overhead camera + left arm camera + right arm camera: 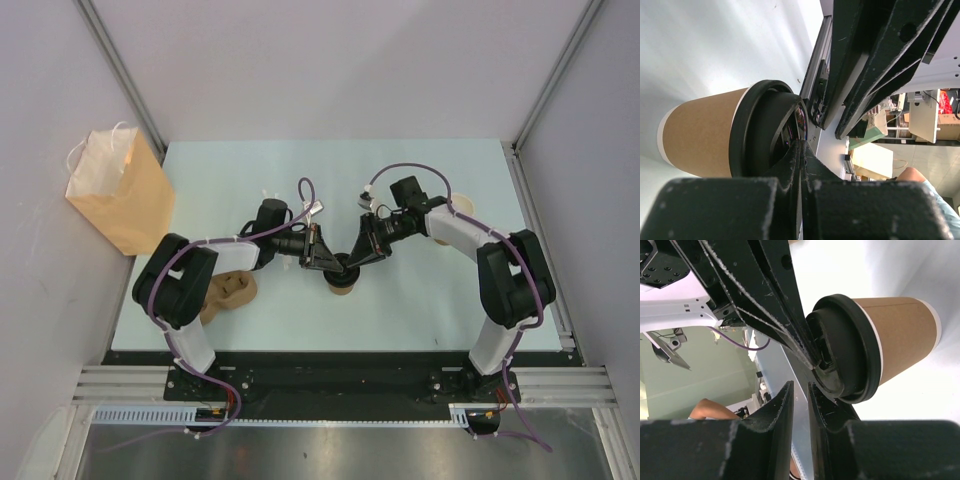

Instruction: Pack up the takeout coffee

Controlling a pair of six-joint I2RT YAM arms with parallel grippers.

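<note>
The takeout coffee [341, 285], a tan paper cup with a black lid [343, 270], stands upright on the table centre. It also shows in the left wrist view [700, 132] and in the right wrist view [900, 337]. My left gripper [327, 260] is shut and empty, and its tips [801, 142] press on the top of the lid [762, 130]. My right gripper [360, 252] is just over the lid [850, 347]. Its jaws [800, 385] stand a narrow gap apart with nothing between them.
A brown paper bag [120, 195] stands at the far left edge of the table. A brown moulded-pulp carrier [230, 292] lies by the left arm. Tan cups [462, 207] show partly behind the right arm. The two grippers almost touch over the cup.
</note>
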